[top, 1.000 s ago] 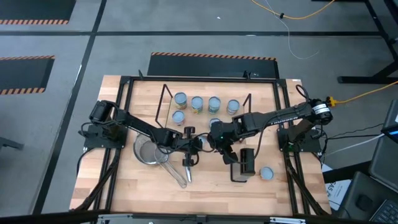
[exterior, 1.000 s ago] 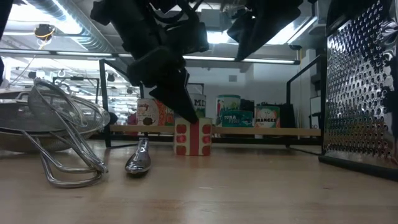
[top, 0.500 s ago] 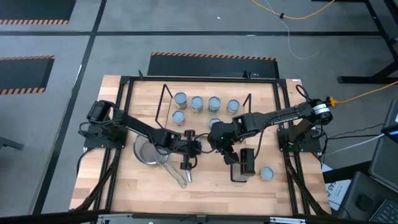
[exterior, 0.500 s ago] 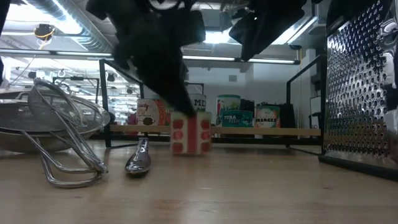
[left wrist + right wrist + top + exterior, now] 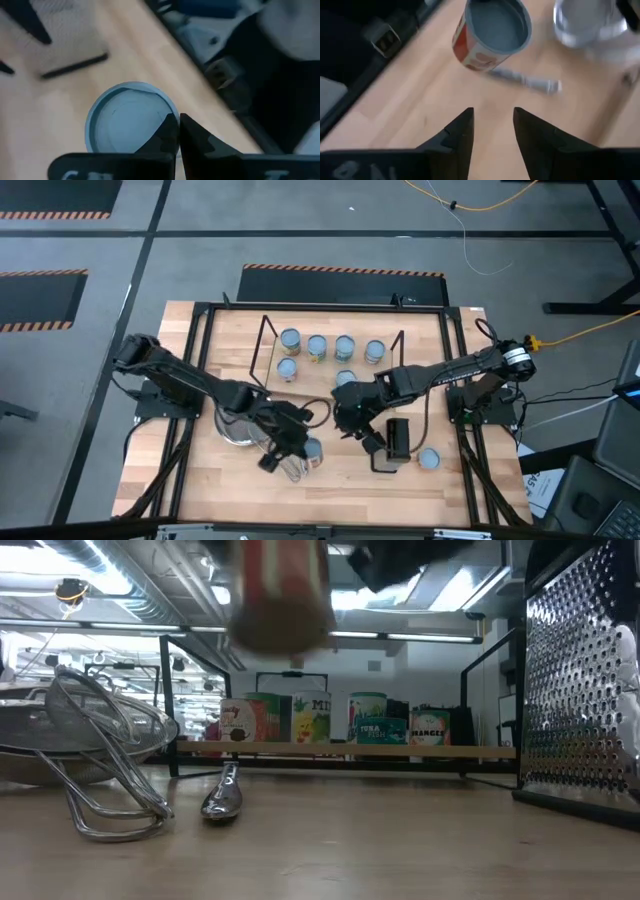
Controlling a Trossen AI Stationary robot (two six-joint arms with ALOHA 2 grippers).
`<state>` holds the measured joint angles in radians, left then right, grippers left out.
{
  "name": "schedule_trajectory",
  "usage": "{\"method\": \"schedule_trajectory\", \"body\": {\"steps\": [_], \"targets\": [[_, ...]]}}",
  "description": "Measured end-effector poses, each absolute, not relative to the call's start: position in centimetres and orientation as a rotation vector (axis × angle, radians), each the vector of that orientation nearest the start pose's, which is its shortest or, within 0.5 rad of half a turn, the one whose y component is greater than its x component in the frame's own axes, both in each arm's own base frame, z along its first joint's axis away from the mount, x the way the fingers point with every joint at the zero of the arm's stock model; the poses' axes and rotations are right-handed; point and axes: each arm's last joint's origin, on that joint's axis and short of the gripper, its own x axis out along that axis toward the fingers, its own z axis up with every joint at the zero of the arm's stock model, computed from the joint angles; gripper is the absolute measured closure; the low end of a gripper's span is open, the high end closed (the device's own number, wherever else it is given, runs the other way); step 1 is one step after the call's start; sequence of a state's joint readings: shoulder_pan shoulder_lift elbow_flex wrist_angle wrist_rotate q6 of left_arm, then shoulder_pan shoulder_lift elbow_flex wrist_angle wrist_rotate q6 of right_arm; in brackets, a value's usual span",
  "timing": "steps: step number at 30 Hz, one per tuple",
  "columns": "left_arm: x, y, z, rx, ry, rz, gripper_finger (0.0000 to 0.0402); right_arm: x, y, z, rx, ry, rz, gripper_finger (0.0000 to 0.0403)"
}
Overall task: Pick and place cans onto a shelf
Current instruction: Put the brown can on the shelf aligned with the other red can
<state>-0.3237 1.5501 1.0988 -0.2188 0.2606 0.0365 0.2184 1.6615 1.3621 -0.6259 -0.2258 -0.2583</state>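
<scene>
My left gripper (image 5: 295, 445) is shut on a red-labelled can (image 5: 312, 450), held in the air over the table's near middle. The same can shows high and blurred in the low view (image 5: 280, 590) and tilted in the right wrist view (image 5: 492, 32). Beside it to the right, my right gripper (image 5: 360, 430) stands open (image 5: 492, 135) and holds nothing. The shelf (image 5: 335, 365) lies at the far middle with several cans (image 5: 317, 345) standing on its board. One more can (image 5: 428, 459) stands on the table at the near right. My left gripper has the can by the rim of its top (image 5: 172, 117). One finger (image 5: 162, 135) lies over the inside of the top and the other (image 5: 200, 142) outside the wall. The fingers slant down from the table's left. The can hangs tilted, clear of the table.
A metal mesh strainer (image 5: 240, 420) lies left of the held can, its wire handle reaching toward the near edge (image 5: 110, 810). A spoon (image 5: 222, 795) lies beneath the can. A black grater (image 5: 395, 440) stands at the near right, close to my right gripper.
My left gripper has shut on the red can where it stood on the table, tipped it, then lifted it well clear. It has carried the can toward the near edge while the wrist tipped upward.
</scene>
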Motion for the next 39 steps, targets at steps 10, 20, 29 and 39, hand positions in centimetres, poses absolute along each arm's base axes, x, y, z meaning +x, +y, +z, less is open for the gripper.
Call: {"method": "schedule_trajectory", "body": {"steps": [10, 20, 29, 39], "targets": [[28.4, -12.4, 30.6, 0.072, 0.43, -0.888, 0.0401, 36.1, 11.2, 30.3, -0.545, 0.383, 0.647, 0.026], [28.0, -12.9, 31.4, 0.17, 0.321, -0.948, 0.0401, 36.5, 12.1, 31.9, -0.574, 0.127, 0.795, 0.026], [28.3, -12.7, 31.4, 0.19, 0.324, -0.867, 0.0401, 36.4, 12.2, 32.0, -0.562, 0.088, 0.845, 0.026], [28.4, -12.5, 31.3, 0.199, 0.346, -0.789, 0.0401, 38.1, 12.5, 30.0, -0.579, 0.12, 0.768, 0.026]]}}
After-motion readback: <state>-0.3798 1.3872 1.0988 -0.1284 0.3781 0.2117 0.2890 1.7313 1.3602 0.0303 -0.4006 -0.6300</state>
